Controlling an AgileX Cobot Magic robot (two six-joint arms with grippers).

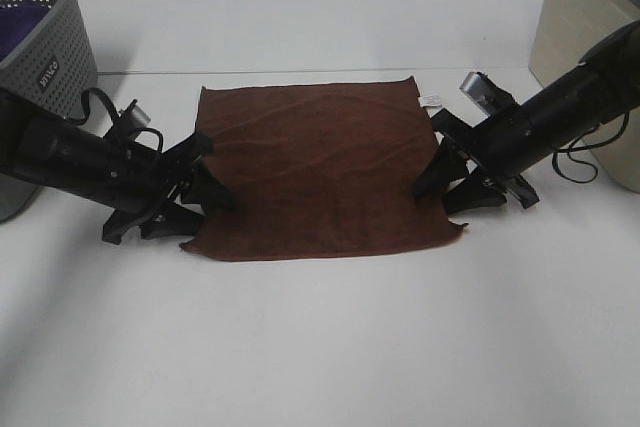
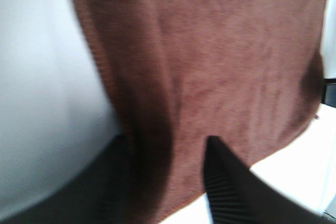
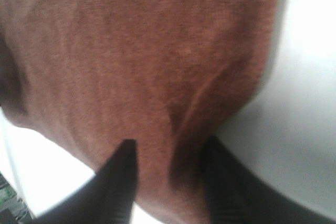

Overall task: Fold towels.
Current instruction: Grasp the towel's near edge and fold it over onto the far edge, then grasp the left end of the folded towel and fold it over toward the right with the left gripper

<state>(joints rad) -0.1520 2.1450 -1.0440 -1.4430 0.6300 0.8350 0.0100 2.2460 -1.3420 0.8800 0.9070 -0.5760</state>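
A dark reddish-brown towel (image 1: 320,167) lies spread flat on the white table, with a small white tag (image 1: 431,101) at its far right corner. My left gripper (image 1: 205,197) is low at the towel's left edge, near the front corner. In the left wrist view (image 2: 168,182) its jaws stand apart with the towel (image 2: 210,66) edge between them. My right gripper (image 1: 430,182) is low at the right edge, near the front corner. In the right wrist view (image 3: 168,182) its jaws also stand apart, with the towel (image 3: 136,61) edge and a small raised crease between them.
A grey perforated basket (image 1: 45,47) with a purple cloth (image 1: 20,17) inside stands at the far left. A beige cabinet (image 1: 590,37) stands at the far right. The white table (image 1: 320,347) extends in front of the towel.
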